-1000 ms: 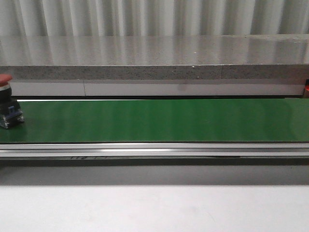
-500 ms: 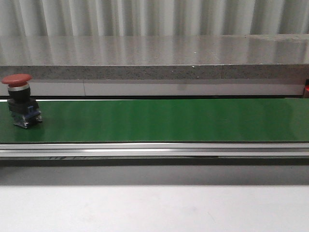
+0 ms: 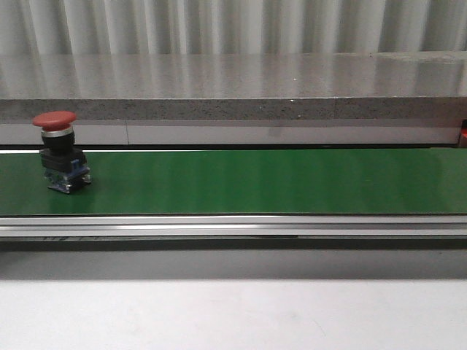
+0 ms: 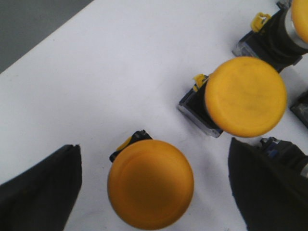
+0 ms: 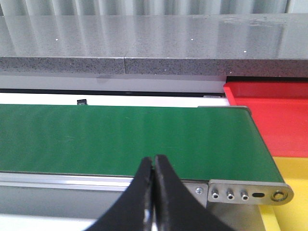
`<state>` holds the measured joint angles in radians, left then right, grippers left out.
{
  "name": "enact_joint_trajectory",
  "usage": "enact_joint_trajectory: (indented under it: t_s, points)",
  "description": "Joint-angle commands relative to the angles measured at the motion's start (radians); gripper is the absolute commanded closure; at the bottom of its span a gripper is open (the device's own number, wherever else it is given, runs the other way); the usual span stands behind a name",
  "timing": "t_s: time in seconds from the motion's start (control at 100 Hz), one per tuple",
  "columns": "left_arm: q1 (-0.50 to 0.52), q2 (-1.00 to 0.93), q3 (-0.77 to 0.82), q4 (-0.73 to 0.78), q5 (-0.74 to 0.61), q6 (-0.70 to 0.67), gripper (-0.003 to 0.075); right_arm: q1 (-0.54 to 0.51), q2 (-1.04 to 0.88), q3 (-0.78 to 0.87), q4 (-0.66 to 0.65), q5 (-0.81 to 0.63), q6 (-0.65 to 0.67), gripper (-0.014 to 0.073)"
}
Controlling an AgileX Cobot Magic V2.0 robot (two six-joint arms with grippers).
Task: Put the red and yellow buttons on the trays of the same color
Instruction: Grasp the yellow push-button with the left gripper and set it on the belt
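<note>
— Belt, green, running the whole width in front of the robot. That's my landmark. See the red button?

— On the belt, near its left end. It stands upright, red mushroom cap on top, black body and a bluish base touching the green surface.

— And behind the belt?

— A long grey stone ledge, with a ribbed pale wall above it. On the near side of the belt a metal rail runs along its edge.

— Where are the trays?

— Past the belt's right end, in the right wrist view. The red tray sits beside the end of the belt, towards the ledge, and the yellow tray lies next to it on the near side. I see nothing in the parts of them that show.

— The right gripper?

— Its two black fingers are pressed together, tips touching, nothing between them. It hangs at the near edge of the belt, close to the right end.

— And the left gripper?

— Fingers spread wide, one either side of a yellow button on a white surface. I can't place that against the belt. The fingers stand apart from the cap, not touching it. A second yellow button stands just beside it, and more sit at the frame's edge.
</note>
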<state>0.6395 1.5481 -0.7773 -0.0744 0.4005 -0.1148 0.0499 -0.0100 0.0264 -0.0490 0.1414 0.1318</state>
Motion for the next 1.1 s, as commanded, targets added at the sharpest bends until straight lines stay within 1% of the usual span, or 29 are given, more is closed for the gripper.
enact_joint_trajectory:
  t_s: [0.0, 0.06, 0.13, 0.25, 0.32, 0.39, 0.59, 0.71, 0.8, 0.87, 1.0, 1.09]
  points:
    - [0.003, -0.027, -0.027, -0.001, -0.042, -0.009, 0.0242, -0.001, -0.014, 0.002, -0.013, -0.082, -0.008, 0.0661]
    - [0.003, -0.027, -0.027, -0.001, -0.042, -0.009, 0.0311, -0.001, -0.014, 0.002, -0.013, -0.082, -0.008, 0.0661]
    - [0.003, -0.027, -0.027, -0.005, -0.036, -0.009, 0.0411, -0.001, -0.014, 0.002, -0.013, -0.082, -0.008, 0.0661]
    - [0.003, -0.031, -0.027, -0.023, -0.007, -0.009, 0.0601, -0.001, -0.014, 0.002, -0.013, -0.082, -0.008, 0.0661]
    - [0.003, -0.045, -0.027, -0.037, 0.022, -0.009, 0.0684, -0.001, -0.014, 0.002, -0.013, -0.082, -0.008, 0.0661]
    - [0.003, -0.07, -0.027, -0.043, 0.061, -0.009, 0.074, -0.001, -0.014, 0.002, -0.013, -0.082, -0.008, 0.0661]
    - [0.003, -0.221, -0.027, -0.053, 0.118, -0.009, 0.074, -0.001, -0.014, 0.002, -0.013, -0.082, -0.008, 0.0661]
    - [-0.033, -0.344, -0.027, -0.064, 0.12, -0.009, 0.074, -0.001, -0.014, 0.002, -0.013, -0.082, -0.008, 0.0661]
    - [-0.091, -0.419, -0.033, -0.064, 0.122, -0.009, 0.074, -0.001, -0.014, 0.002, -0.013, -0.082, -0.008, 0.0661]
    - [-0.146, -0.451, -0.059, -0.064, 0.151, -0.002, 0.074, -0.001, -0.014, 0.002, -0.013, -0.082, -0.008, 0.0661]
    - [-0.28, -0.456, -0.129, -0.064, 0.218, 0.012, 0.074, -0.001, -0.014, 0.002, -0.013, -0.082, -0.008, 0.0661]
    - [-0.367, -0.437, -0.17, -0.064, 0.225, 0.029, 0.074, -0.001, -0.014, 0.002, -0.013, -0.082, -0.008, 0.0661]
